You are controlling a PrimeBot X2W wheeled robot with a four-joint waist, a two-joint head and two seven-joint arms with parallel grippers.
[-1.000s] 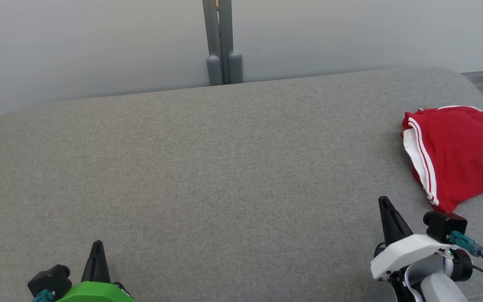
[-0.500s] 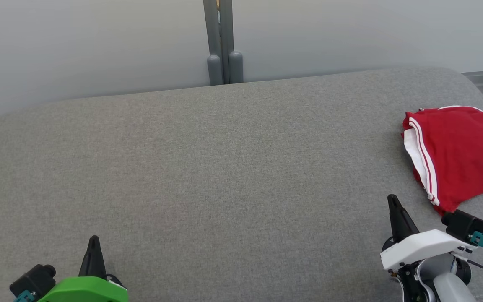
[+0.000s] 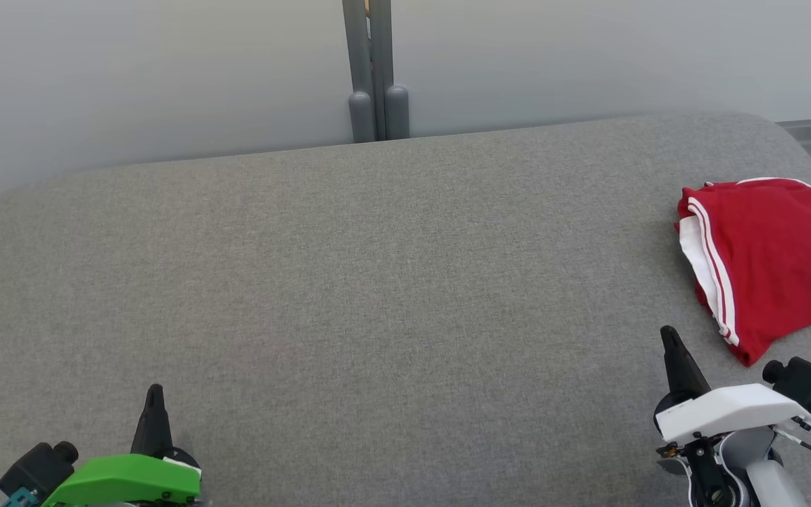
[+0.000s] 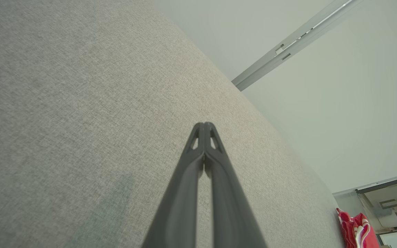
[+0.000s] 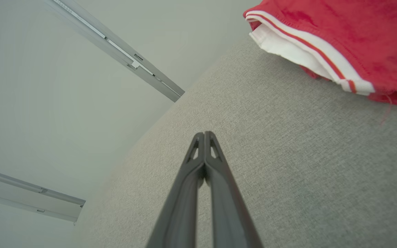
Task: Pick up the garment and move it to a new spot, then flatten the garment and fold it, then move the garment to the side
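A folded red garment with white side stripes lies at the right edge of the grey cushion; it also shows in the right wrist view and small in the left wrist view. My right gripper is shut and empty, hovering near the front right, a short way to the left of and nearer than the garment's corner. Its fingertips are pressed together. My left gripper sits at the front left, far from the garment, also shut with nothing held, fingertips touching.
The wide grey upholstered surface spans the scene, backed by a pale wall with a grey vertical post at the middle rear. The cushion's rounded right corner lies just behind the garment.
Both grippers have moved slightly: the left one up and left, the right one up and right, away from the cushion's middle. The garment has stayed put.
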